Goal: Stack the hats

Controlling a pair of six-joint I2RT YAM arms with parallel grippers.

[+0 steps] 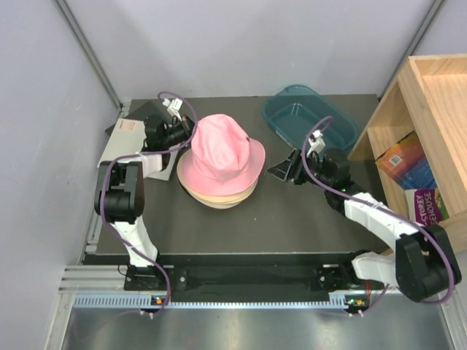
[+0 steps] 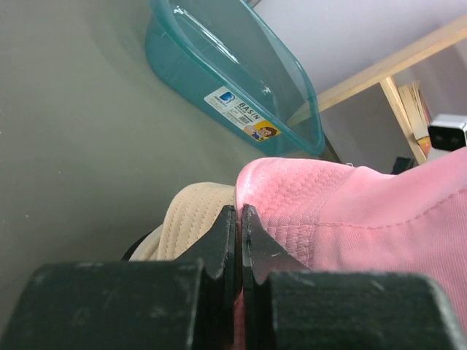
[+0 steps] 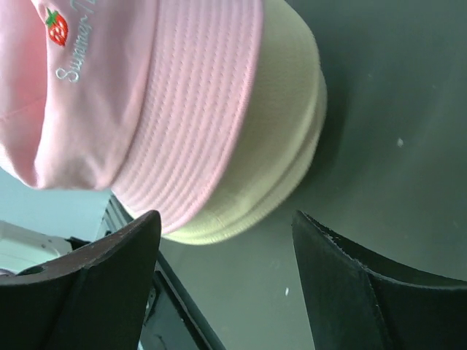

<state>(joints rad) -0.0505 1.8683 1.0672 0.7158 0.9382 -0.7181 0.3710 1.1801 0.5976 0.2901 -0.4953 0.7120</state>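
Pale grey walls; dark table; wooden shelf right.

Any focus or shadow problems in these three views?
Top external: even light, sharp, only a soft shadow under the pink hat. Left wrist: left fingers dark and blurred up close, teal tub label legible. Right wrist: right fingers dark and soft-edged, the hat's strawberry embroidery crisp.

The dark counter carries a stack of hats left of its middle, the lowest cream brim lying on the surface, a teal tub at the back right, and white paper at the left edge.
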